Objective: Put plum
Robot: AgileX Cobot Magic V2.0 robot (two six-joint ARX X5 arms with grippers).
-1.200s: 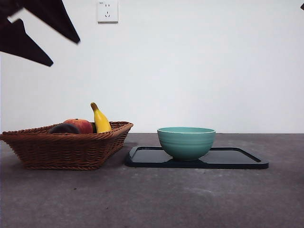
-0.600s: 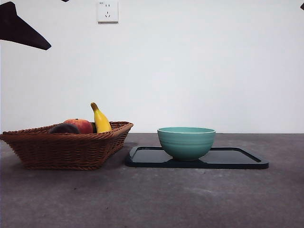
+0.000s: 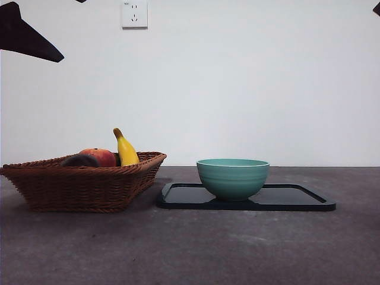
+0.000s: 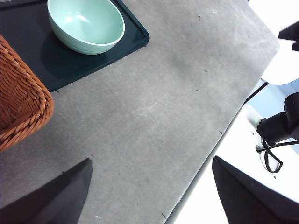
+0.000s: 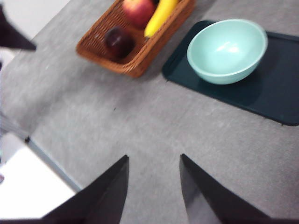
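plum [image 3: 80,161]: mostly hidden behind basket [image 3: 83,187] rim | basket: cut off by left wrist frame edge

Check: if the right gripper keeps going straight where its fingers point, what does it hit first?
Likely bare table: the right gripper is open over empty surface. Bowl and basket lie farther ahead; depth unclear.

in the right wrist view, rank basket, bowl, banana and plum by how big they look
1. basket, though cut off at the picture's edge
2. bowl, close to the basket in apparent size, so the top two are unsure
3. banana, partly cut off
4. plum
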